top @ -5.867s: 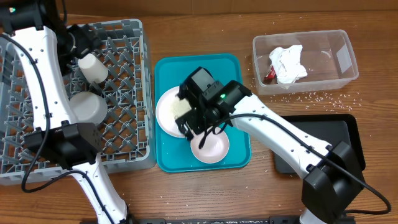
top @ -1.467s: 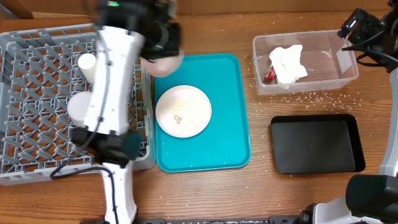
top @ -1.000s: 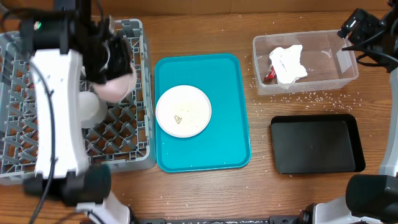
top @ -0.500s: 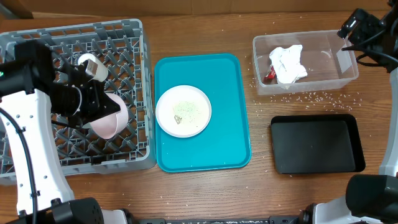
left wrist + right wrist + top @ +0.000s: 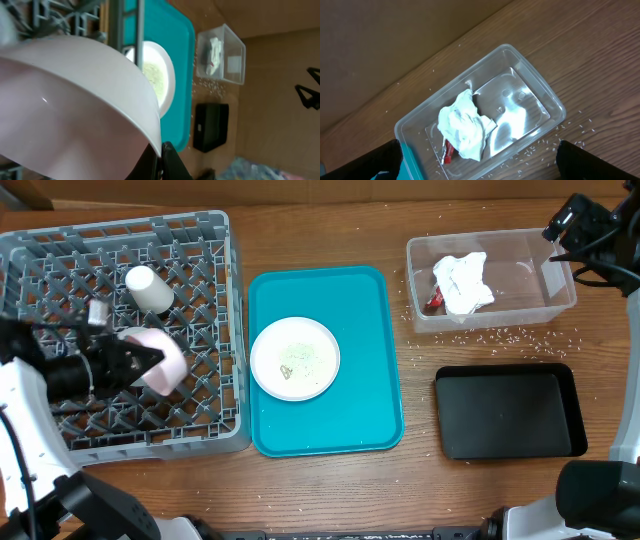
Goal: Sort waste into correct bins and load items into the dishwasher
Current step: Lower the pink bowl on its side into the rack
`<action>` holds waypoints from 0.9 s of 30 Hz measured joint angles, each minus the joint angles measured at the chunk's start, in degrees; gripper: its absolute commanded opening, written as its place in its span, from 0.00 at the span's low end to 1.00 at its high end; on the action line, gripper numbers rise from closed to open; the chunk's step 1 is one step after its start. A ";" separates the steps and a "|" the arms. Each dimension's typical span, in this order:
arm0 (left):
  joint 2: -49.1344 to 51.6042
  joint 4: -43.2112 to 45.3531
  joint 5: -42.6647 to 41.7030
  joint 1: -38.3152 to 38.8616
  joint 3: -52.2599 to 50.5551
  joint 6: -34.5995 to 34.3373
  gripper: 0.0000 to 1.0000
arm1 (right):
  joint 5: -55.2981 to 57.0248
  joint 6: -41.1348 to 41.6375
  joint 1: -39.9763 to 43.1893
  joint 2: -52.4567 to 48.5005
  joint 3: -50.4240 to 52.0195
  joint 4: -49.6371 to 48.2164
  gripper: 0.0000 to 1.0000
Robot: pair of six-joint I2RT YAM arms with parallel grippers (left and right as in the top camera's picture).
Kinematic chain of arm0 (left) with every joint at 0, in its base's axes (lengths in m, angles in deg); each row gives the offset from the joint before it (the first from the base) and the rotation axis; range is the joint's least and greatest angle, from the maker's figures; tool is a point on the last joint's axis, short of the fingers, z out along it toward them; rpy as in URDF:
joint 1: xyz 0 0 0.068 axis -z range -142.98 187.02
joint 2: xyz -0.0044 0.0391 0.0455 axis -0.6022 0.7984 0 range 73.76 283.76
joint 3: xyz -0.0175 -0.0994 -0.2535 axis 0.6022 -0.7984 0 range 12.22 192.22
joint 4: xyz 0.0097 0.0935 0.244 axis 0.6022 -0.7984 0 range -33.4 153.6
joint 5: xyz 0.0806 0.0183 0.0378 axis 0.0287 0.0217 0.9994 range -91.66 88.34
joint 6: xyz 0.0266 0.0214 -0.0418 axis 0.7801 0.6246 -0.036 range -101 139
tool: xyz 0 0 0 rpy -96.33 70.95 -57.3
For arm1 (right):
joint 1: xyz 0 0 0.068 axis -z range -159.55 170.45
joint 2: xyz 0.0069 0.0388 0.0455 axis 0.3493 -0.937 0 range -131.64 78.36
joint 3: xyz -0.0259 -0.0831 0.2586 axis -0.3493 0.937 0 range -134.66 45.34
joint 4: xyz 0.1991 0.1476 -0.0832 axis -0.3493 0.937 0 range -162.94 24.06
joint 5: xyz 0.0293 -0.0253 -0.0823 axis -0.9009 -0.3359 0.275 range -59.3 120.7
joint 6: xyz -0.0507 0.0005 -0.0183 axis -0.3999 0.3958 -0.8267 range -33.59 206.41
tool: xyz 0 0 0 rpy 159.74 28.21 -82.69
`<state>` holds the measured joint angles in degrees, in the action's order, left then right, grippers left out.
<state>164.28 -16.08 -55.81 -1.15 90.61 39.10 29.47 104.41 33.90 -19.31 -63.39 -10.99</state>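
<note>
The small pale pink shallow bowl (image 5: 163, 366) is hanging tipped on its side over the lattice floor of the large square grey plastic dish rack (image 5: 205, 240), near the rack's middle. Whether it is touching the grid cannot be told. The left gripper (image 5: 136, 364) is pinching the bowl's rim with its jaws closed narrowly on it; in the left wrist view the bowl's inside and rim are filling the lower left of the frame.

Behind the bowl, a small white cup (image 5: 150, 288) is lying in the rack. Just beside the rack, a teal serving tray (image 5: 365, 410) is carrying the white round dinner plate (image 5: 295, 358), which is dotted with pale food specks.

Further right, a clear rectangular plastic tub (image 5: 545, 250) is holding a crumpled white paper napkin (image 5: 465, 280) and a small red-and-white crinkled wrapper (image 5: 432, 302). Tiny white rice-like grains (image 5: 500, 336) are lying scattered on the wooden table (image 5: 420, 480) between the tub and a shallow black rectangular tray (image 5: 510, 415).

The right gripper (image 5: 479, 145) is hovering above the tub with its jaws spread wide, holding nothing.
</note>
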 measured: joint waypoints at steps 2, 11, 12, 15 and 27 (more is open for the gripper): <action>0.17 1.95 -0.72 -1.25 -2.10 1.88 0.06 | 0.02 0.02 0.00 0.00 0.00 0.02 1.00; 2.05 2.19 -6.75 -1.20 -5.92 10.40 0.06 | 0.00 -0.02 0.00 0.00 0.00 0.02 1.00; 2.19 2.16 -7.02 -1.20 -5.92 11.30 0.06 | 0.02 -0.02 0.02 0.00 0.00 0.04 1.00; 2.49 1.97 -7.48 -1.20 -5.95 13.31 0.06 | 0.02 -0.04 0.02 0.00 0.00 0.04 1.00; 3.52 -2.54 -7.08 -1.20 -6.05 15.15 0.12 | 0.00 -0.04 0.00 0.00 0.00 0.04 1.00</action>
<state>167.80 -18.62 -62.89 -2.35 84.56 54.24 29.47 104.37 33.90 -19.31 -63.39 -10.95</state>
